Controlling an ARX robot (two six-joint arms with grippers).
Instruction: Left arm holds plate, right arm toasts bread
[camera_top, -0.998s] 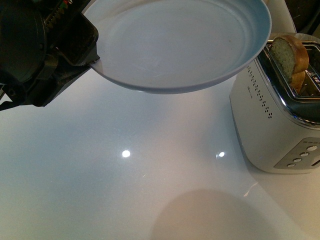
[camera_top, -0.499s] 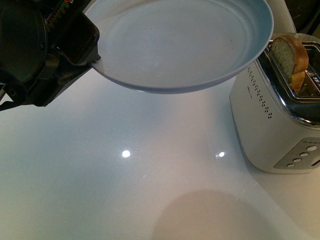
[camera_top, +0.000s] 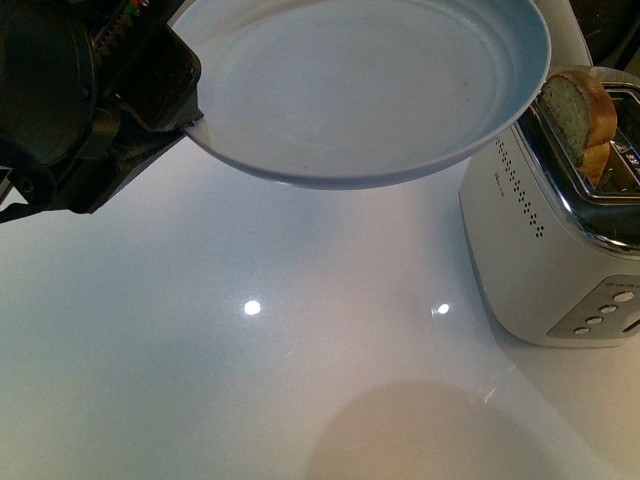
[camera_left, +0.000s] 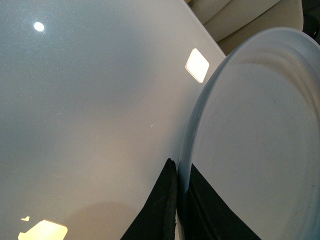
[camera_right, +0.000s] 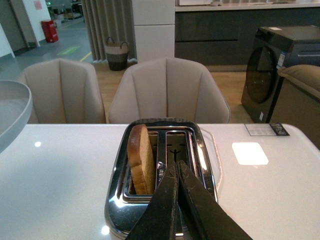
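1. Front view: your bulky black left gripper (camera_top: 193, 118) has its fingers (camera_top: 165, 85) clamped on the near-left rim of the round, shallow, glossy pale blue-grey plate (camera_top: 365, 90). The plate is held in the air above the glossy white bench (camera_top: 250, 380) and tilted towards the camera. Its right edge sits just beside the slice of light brown, speckled wholemeal bread (camera_top: 578, 108). That bread stands upright in a slot of the white toaster with a chrome top (camera_top: 535, 240), on the right side of the bench. Since half a second ago the plate and the gripper have drifted slightly to the right. The bread and toaster have not moved.

2. Left wrist view: you can see the two flat black fingers (camera_left: 162, 210) of the left gripper (camera_left: 181, 167) pinching the plate (camera_left: 260, 140) by its raised rim, one on each side. The bench (camera_left: 90, 100) lies below.

3. Right wrist view: the fingers (camera_right: 165, 205) of your right gripper (camera_right: 176, 164) are drawn narrow, nearly touching, and hold nothing. Their tips hang over the chrome top of the toaster (camera_right: 117, 200), over its empty slot. The bread (camera_right: 140, 160) stands in one slot and the slot beside it is open. An edge of the plate (camera_right: 12, 112) shows at the side. Beige chairs (camera_right: 167, 90) stand beyond the bench (camera_right: 60, 165).
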